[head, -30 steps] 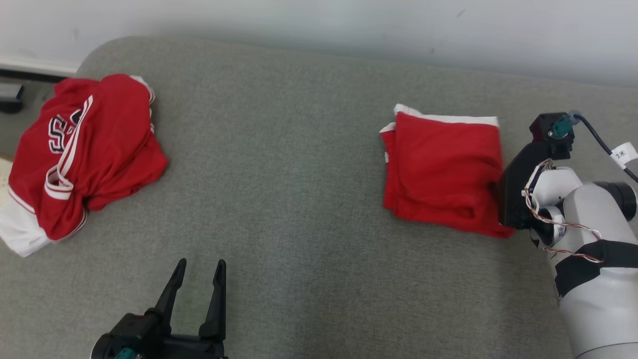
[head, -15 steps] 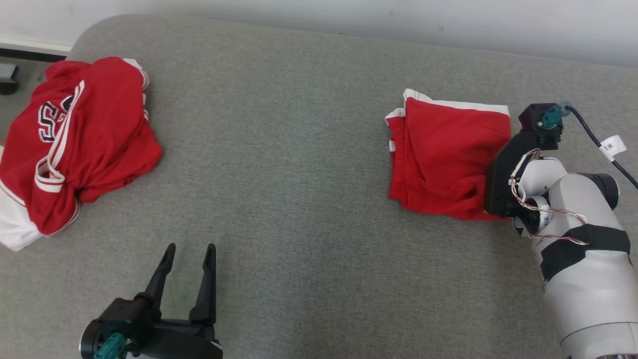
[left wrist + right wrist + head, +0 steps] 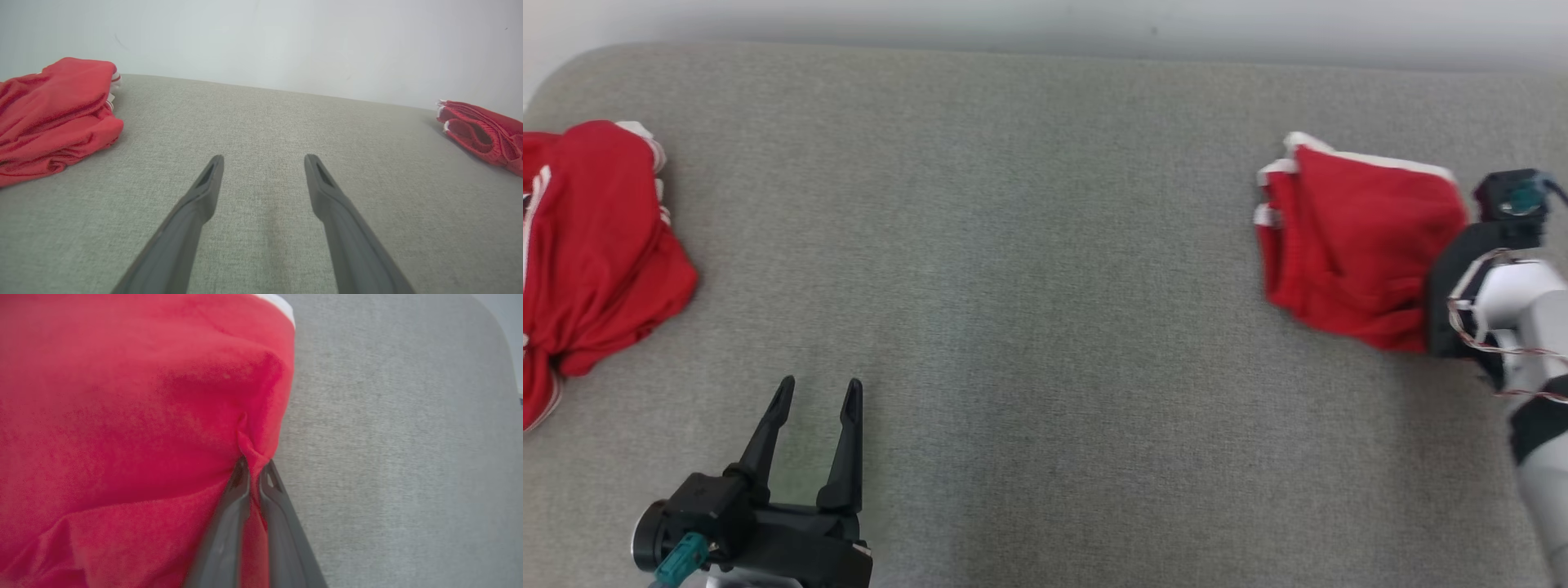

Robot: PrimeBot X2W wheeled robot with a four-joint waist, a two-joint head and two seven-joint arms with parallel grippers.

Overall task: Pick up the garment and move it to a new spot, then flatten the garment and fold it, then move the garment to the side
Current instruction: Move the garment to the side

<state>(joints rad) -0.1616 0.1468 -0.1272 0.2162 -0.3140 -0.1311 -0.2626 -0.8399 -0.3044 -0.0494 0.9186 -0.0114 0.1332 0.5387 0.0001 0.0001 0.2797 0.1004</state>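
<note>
Gripping: the right gripper (image 3: 254, 467) has its two dark fingers drawn together on a pinch of red cloth. It is clamped on the folded garment (image 3: 1356, 245) at the side nearest the right end of the bench (image 3: 1045, 269), and the fabric puckers into a small knot just above the tips.
Task cloth: the folded garment is a red, roughly square bundle with a white band along its far side and white trim at its left corners. It sits near the bench's right end, closer to the back edge than to the front edge. From the left wrist, its layered left side rests on the grey cover; whether the pinched side is raised I cannot tell.
Arm: the right forearm (image 3: 1523, 302), pale and looped with thin red and white wires, comes in over the right end and covers the garment's near right corner in the head view.
Other claw: the left gripper (image 3: 819, 392) has its fingers apart, with grey cover showing between them. It is low near the front edge, left of the middle, tips pointing at the back edge and well apart from both heaps of cloth; touching the cover or not, I cannot tell.
Second heap: a crumpled red pile (image 3: 596, 253) with white stripes lies bunched at the bench's left end, cut off by the head view's border.
Carrier: the bench has a grey woven cover, rounded at its back left corner.
Backdrop: the wall (image 3: 286, 41), pale and plain, stands just behind the back edge.
</note>
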